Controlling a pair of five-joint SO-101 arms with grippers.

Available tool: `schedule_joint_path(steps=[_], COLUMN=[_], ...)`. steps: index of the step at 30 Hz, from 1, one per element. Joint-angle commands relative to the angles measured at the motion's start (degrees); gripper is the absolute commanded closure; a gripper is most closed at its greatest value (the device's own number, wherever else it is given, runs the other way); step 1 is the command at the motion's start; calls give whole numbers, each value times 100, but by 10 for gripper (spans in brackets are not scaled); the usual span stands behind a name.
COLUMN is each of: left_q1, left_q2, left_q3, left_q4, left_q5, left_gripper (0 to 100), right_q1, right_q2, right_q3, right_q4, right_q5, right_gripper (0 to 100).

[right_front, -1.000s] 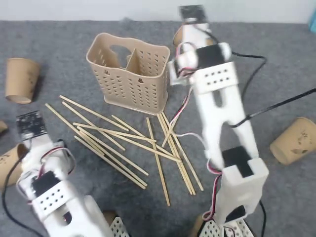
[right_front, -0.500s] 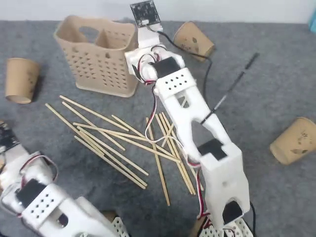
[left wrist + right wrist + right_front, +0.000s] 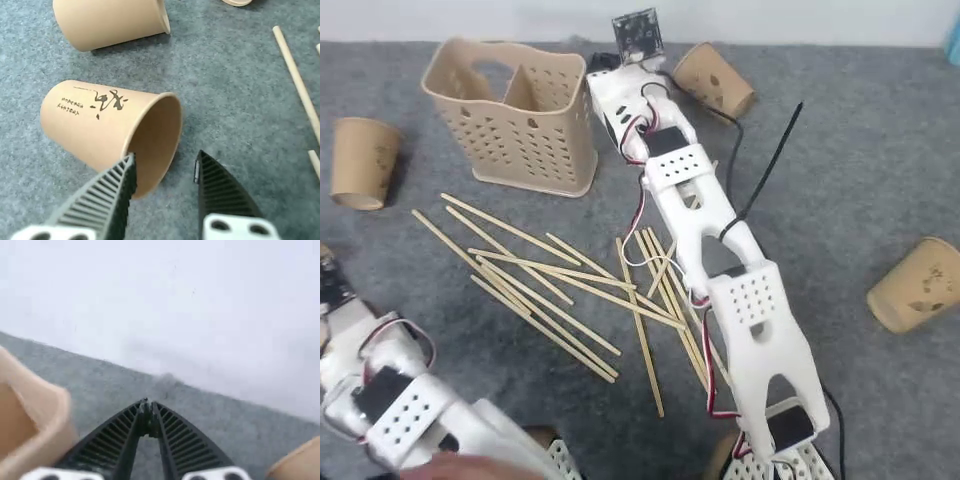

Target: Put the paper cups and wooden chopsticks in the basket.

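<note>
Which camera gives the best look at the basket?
The high view: the basket stands whole and upright, both compartments visible. The right wrist view catches a tan edge close up, possibly its rim. The left wrist view faces paper cups lying sideways.

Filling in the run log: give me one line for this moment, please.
left gripper: open at rim of lying paper cup | right gripper: shut, empty, beside basket | chopsticks: scattered on mat
</note>
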Motion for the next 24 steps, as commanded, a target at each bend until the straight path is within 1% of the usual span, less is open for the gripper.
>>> schedule_joint_path(steps=[1,3,6,9,11,14,17,19,21,24], left_q1=[0,0,26,88,237,422,791,1143,1538,2295], left_q2=[-88,-88,-88,-88,-62,-62,-53,-44,-44,-35], left_q3=[-4,-4,-4,-22,-22,-66,-303,-558,-963,-1771], left_q4=[-114,-114,-105,-114,-114,-123,-88,0,325,1055], left_q5=[-9,-9,-9,0,0,79,369,554,730,941], left_gripper=[823,823,823,823,823,823,823,823,823,823], right_q1=[127,277,462,330,251,92,-154,-259,-321,-286], right_q2=[259,505,822,1059,1130,1130,567,66,-444,-1235], right_q3=[-1275,-1811,-2303,-2690,-3138,-4132,-4070,-4070,-4079,-4079], right_q4=[13,356,936,1499,2079,3354,4567,5604,6563,7899], right_q5=[527,695,712,703,703,695,712,703,703,712], right_gripper=[990,990,990,990,990,990,990,990,990,990])
